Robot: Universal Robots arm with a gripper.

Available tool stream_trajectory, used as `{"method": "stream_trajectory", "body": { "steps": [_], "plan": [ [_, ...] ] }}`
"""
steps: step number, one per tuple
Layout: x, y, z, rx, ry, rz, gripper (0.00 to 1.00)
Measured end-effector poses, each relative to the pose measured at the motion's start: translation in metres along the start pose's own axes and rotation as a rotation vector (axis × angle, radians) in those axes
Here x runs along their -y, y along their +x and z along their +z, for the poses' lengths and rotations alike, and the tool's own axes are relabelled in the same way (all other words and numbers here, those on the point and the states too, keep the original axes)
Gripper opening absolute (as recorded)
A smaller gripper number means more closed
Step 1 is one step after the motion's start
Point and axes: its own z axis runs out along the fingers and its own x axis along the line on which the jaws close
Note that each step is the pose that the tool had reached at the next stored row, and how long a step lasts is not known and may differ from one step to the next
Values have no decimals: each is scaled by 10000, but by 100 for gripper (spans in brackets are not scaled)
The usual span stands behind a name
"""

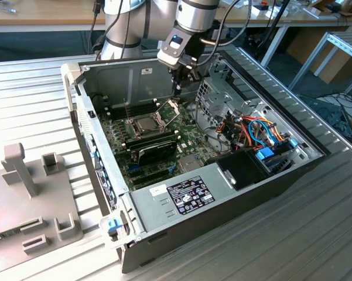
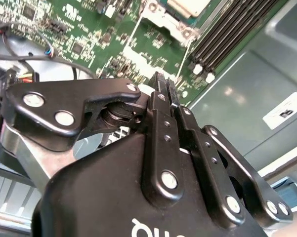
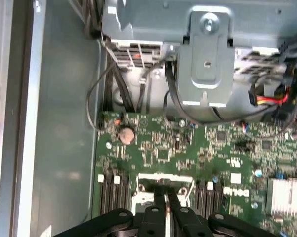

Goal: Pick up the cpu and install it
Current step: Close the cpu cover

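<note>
The pincer [image 1: 177, 89] hangs tip-down inside the open computer case [image 1: 129, 76]. It is clenched and empty: its two black fingers [image 2: 160, 106] are pressed together with nothing between them. Right under the tips stands the socket's hinged metal frame [image 1: 169, 106], swung up; whether the tips touch it cannot be told. Just past that frame, lower than the pincer and toward the exterior view's left of it, the cpu [image 1: 145, 124] lies flat in the socket. Its pale silver top faces up and it is clear of the fingers. Long black memory slots [image 2: 227, 34] run alongside the socket, close to the tips. The green motherboard [image 3: 153, 148] spreads out beneath the pincer. Farther out, a grey metal drive cage [image 3: 207, 54] with loose cables rises off the board. At the case's far end from the pincer sits the labelled power supply [image 1: 181, 196]. The case rests on a ribbed metal table [image 1: 316, 234], and a grey fixture plate [image 1: 23, 187] lies on it, well apart from the pincer.
</note>
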Motion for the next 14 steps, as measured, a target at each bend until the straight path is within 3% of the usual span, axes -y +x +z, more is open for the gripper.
{"method": "stream_trajectory", "body": {
  "steps": [4,7,14],
  "plan": [
    [-162,-8,3,0,0,0,16],
    [-248,-12,10,0,0,0,16],
    [-275,-14,109,19,1,1,16]
  ]
}}
